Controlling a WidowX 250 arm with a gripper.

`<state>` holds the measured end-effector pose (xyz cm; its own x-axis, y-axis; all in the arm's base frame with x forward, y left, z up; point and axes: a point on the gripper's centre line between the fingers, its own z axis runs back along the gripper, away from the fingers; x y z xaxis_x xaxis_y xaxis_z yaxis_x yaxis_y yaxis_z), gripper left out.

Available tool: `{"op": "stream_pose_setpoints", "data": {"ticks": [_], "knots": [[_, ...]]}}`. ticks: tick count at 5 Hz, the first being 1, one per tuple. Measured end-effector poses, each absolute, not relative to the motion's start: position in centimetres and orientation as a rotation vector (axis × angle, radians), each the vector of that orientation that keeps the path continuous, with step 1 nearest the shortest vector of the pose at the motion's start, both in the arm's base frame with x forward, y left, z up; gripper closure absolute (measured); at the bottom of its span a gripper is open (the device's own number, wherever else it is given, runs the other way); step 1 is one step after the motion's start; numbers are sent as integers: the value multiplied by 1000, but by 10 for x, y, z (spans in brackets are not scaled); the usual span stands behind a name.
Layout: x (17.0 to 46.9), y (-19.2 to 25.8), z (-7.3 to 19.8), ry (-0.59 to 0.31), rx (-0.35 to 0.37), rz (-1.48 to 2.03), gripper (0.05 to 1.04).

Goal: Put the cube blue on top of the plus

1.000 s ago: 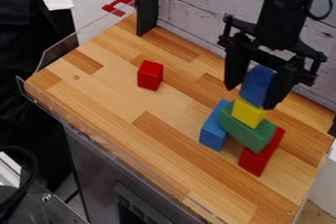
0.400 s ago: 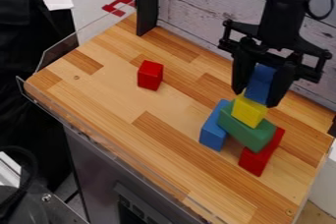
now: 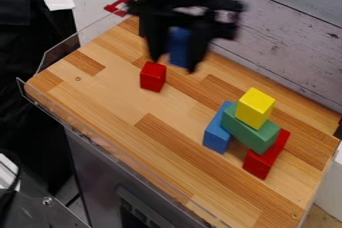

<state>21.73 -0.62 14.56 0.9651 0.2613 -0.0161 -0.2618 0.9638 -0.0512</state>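
Note:
The gripper is high above the back left part of the wooden surface, shut on the blue cube, which is held up between its two fingers. At the right, a stack stands on the table: a yellow block on top of a green block, which lies across a blue block and a red block. No plus shape can be made out among these blocks.
A red cube sits on the wooden tabletop just below and left of the gripper. A clear guard runs along the left edge, a whitewashed plank wall behind. A dark post stands at the back.
The gripper closed on the blue cube, lifted it off the yellow block and carried it to the upper left. The yellow block now looks slightly turned and more upright; the lower blocks stayed.

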Motion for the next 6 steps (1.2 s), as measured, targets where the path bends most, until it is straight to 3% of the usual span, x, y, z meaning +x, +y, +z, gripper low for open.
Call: {"op": "stream_pose_setpoints", "data": {"ticks": [1,2,6], "knots": [[217,40,127,82,-74,314,569],[226,57,112,138,-92,328,569],[269,64,82,157,-117,246,569]]}}
